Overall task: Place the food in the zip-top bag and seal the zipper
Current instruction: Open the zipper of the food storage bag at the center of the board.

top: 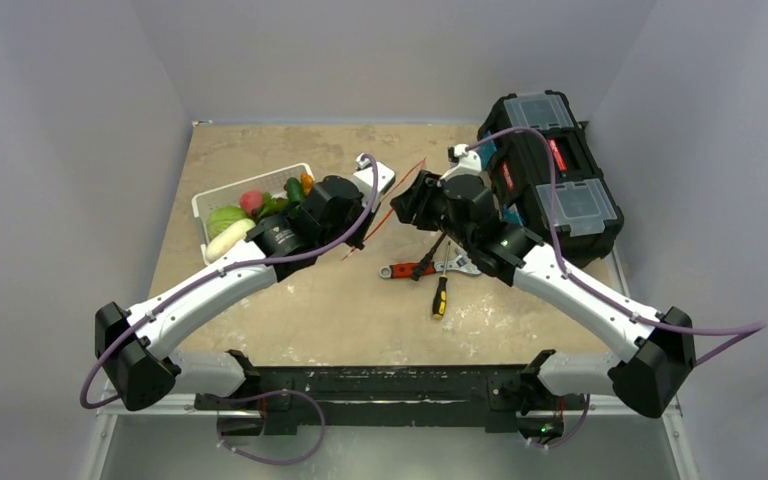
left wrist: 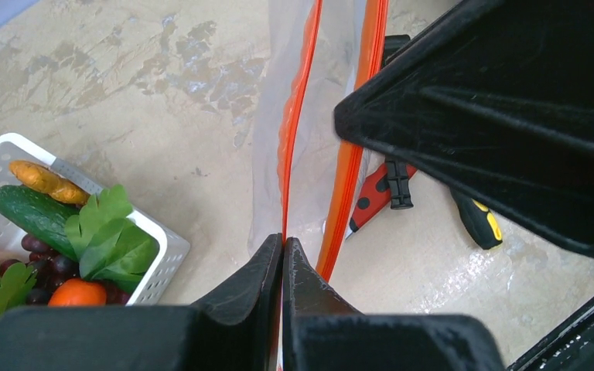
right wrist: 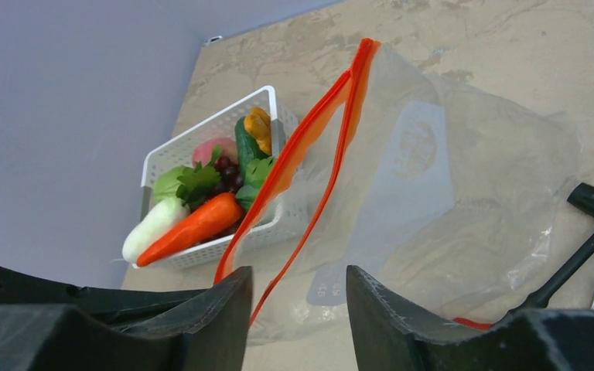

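Opening the mouth is my read of the step. Food (top: 251,203) sits in the white basket (left wrist: 172,255) at 9 o'clock, none bagged yet. Left gripper (left wrist: 282,259) is clamped on one lip of the zipper (left wrist: 292,131); zip-top bag (right wrist: 464,178) droops at 12 o'clock between the arms. Right gripper (right wrist: 298,297) is spread, other lip running between its fingers (unpinched). Suggest: pinch that lip only, pull toward 3 o'clock, stay clear of the wrench (top: 400,270) at 6.
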`<state>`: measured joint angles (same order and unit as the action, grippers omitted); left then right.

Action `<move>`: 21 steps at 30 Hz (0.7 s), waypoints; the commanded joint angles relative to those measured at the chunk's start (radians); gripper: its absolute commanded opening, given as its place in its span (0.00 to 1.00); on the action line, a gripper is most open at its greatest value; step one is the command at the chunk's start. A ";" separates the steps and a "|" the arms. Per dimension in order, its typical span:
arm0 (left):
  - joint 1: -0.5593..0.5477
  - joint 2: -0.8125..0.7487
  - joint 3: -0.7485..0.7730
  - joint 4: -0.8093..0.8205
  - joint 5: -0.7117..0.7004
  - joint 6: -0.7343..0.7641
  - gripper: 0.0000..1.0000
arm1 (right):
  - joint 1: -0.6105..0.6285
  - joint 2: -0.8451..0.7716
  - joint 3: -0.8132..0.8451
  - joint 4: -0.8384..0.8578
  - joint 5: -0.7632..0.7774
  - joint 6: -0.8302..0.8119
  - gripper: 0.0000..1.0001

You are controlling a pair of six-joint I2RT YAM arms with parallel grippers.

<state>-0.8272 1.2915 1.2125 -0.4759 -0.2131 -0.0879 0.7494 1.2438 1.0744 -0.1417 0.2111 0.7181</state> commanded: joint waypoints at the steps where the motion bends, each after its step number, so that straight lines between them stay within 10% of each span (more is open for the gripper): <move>1: -0.001 -0.025 -0.002 0.043 0.000 -0.025 0.00 | 0.013 0.040 0.082 -0.017 0.066 -0.008 0.41; 15: 0.008 -0.037 -0.006 0.035 -0.139 -0.089 0.00 | 0.162 0.194 0.279 -0.190 0.318 -0.063 0.00; 21: 0.104 -0.065 -0.007 0.018 -0.096 -0.189 0.00 | 0.164 0.170 0.261 -0.123 0.281 -0.148 0.00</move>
<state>-0.7902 1.2797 1.2037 -0.4850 -0.3229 -0.1867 0.9173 1.4460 1.3060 -0.3145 0.4725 0.6552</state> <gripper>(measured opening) 0.006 0.004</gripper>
